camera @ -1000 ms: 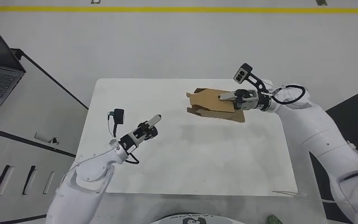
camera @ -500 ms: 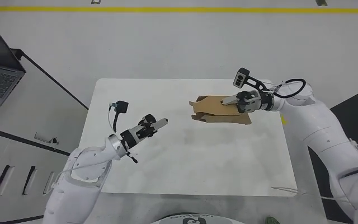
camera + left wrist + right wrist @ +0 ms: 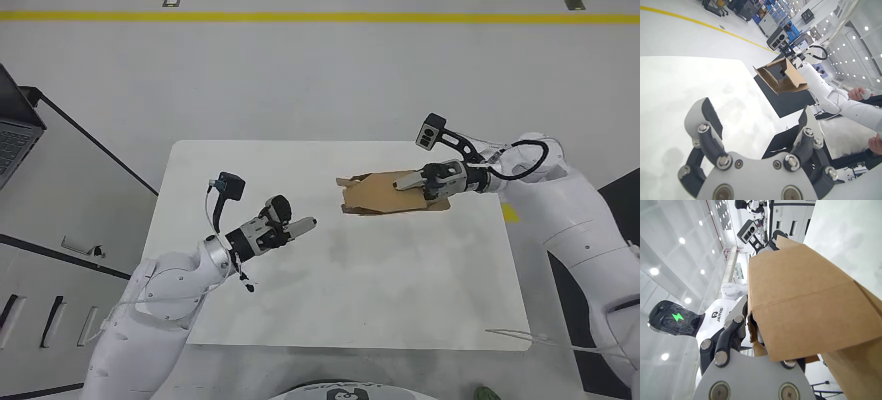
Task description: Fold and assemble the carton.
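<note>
Brown cardboard carton (image 3: 385, 193) held above white table (image 3: 400, 300)
R gripper (image 3: 408, 181) clamped on carton edge; L gripper (image 3: 757, 108) wide open, empty

Carton (image 3: 385, 192): matt brown cardbd. Table (image 3: 350, 290): smooth matt white. Left claw (image 3: 757, 108): rough blk rubbery pads (image 3: 712, 115).

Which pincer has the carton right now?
The right pincer, shut on the carton; the left pincer is open, empty and apart from it.
</note>
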Available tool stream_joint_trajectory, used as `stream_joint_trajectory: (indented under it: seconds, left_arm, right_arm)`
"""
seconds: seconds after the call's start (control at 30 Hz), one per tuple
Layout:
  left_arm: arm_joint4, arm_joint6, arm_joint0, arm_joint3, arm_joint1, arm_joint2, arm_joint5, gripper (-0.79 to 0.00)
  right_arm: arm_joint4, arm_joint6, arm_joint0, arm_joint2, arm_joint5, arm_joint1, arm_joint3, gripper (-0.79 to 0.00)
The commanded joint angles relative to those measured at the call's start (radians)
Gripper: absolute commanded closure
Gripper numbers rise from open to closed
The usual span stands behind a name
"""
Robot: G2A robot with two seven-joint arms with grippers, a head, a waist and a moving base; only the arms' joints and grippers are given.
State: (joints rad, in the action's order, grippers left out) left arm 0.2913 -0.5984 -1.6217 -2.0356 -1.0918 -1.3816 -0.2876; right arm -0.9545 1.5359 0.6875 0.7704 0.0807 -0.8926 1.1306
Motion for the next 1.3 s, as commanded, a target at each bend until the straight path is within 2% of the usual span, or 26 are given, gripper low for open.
stream_joint_trajectory:
  seconds: [0.0,0.27,0.5,0.57,0.77,0.8,0.83,0.87,1.27]
  left_arm:
    - [0.000,0.000,0.000,0.000,0.000,0.000,0.000,-0.785]
    - [0.007,0.011,0.003,-0.008,0.000,0.004,-0.013,-0.785]
    - [0.200,-0.052,0.080,0.013,0.013,0.016,-0.287,-0.785]
    - [0.257,-0.057,0.105,0.027,0.016,0.001,-0.308,-0.785]
    - [0.264,-0.058,0.105,0.027,0.016,0.001,-0.307,-0.785]
    - [0.295,-0.057,0.107,0.026,0.017,0.000,-0.303,-0.382]
    - [0.305,-0.042,0.105,0.030,0.017,0.005,-0.303,-0.062]
    - [0.295,-0.025,0.103,0.040,0.016,0.012,-0.303,0.000]
    - [0.333,0.010,0.122,0.032,0.016,0.024,-0.326,0.000]
  right_arm:
    - [-0.001,0.000,0.001,0.000,-0.002,0.000,0.000,0.000]
    - [-0.001,0.000,0.001,0.000,-0.002,0.000,0.000,0.000]
    - [-0.001,0.000,0.001,0.000,-0.002,0.000,0.000,0.000]
    - [-0.001,0.000,0.001,0.000,-0.002,0.000,0.000,0.000]
    - [-0.001,0.000,0.001,0.000,-0.002,0.000,0.000,0.000]
    - [-0.001,0.000,0.001,0.000,-0.002,0.000,0.000,0.000]
    - [-0.001,0.000,0.001,0.000,-0.002,0.000,0.000,0.000]
    - [-0.001,0.000,0.001,0.000,-0.002,0.000,0.000,0.000]
    - [0.002,-0.021,0.009,0.000,-0.007,-0.001,0.012,0.000]
